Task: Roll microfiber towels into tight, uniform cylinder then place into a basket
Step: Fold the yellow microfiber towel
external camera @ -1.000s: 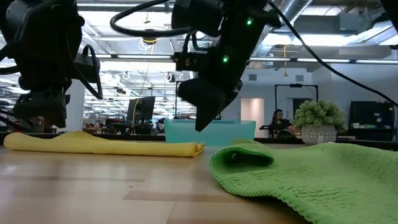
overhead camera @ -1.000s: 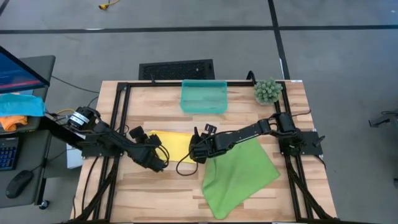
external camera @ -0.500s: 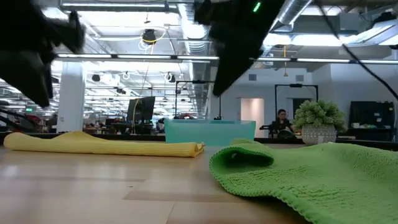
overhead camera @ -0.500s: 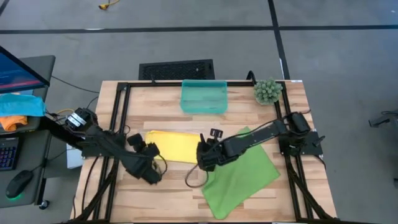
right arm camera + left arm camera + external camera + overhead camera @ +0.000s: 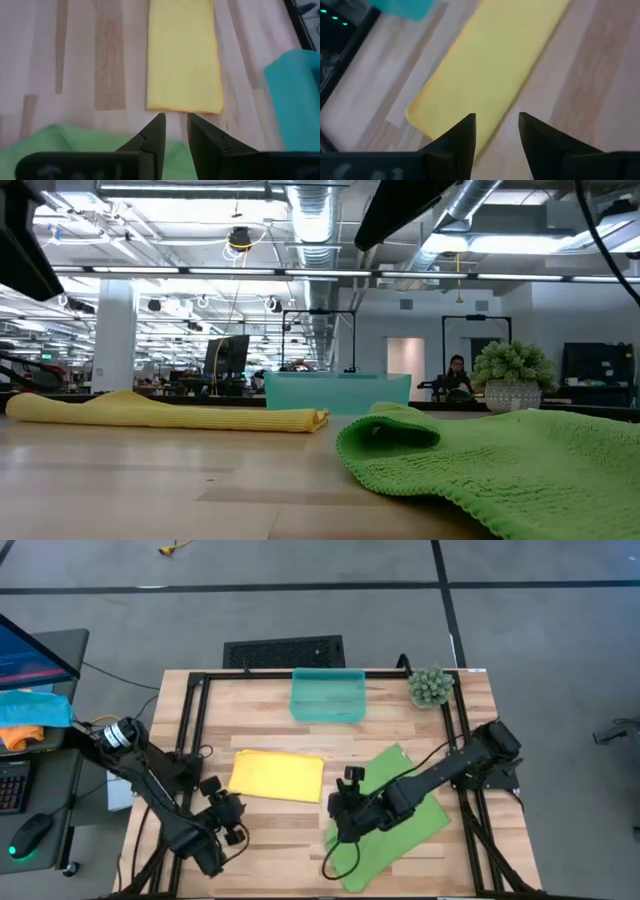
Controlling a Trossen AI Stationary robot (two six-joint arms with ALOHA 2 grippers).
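The yellow towel (image 5: 277, 776) lies flat as a folded strip on the table, left of centre, with nothing touching it; it also shows in the low view (image 5: 170, 415). The lime green towel (image 5: 395, 818) lies spread at the near right, one corner folded over (image 5: 390, 430). The teal basket (image 5: 327, 695) stands at the far edge. My left gripper (image 5: 225, 805) hovers open off the yellow towel's near left corner (image 5: 427, 117). My right gripper (image 5: 337, 806) hovers over the green towel's left edge, fingers a narrow gap apart (image 5: 175, 131), nothing between them.
A small potted plant (image 5: 431, 686) stands at the far right corner. A black vented panel (image 5: 284, 650) lies on the floor beyond the far edge. Black frame rails (image 5: 185, 740) run along the table's sides. Bare wood shows near the front left (image 5: 270, 850).
Both grippers have drawn back from the yellow towel toward the near edge and risen, the left toward the near left corner, the right over the green towel. The yellow towel stays flat where it was, now uncovered. The green towel has not moved.
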